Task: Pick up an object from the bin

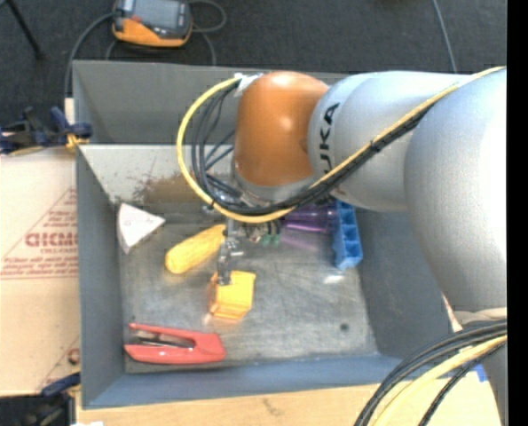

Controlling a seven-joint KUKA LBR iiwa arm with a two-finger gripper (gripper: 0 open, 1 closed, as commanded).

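Observation:
My gripper (pixel 226 257) hangs under the arm's orange cover, low in the middle of the bin. It stands just above the top left corner of a yellow block (pixel 233 293) lying on the bin floor. A yellow oblong thing like a corn cob (pixel 191 252) lies right beside the gripper on its left, slanting up toward it. Nothing can be made out held in the gripper.
A red hand tool (pixel 173 344) lies along the front wall at the left. A white wedge (pixel 137 225) rests near the left wall. A purple thing (pixel 304 224) and a blue ridged piece (pixel 346 238) lie to the right, partly under the arm.

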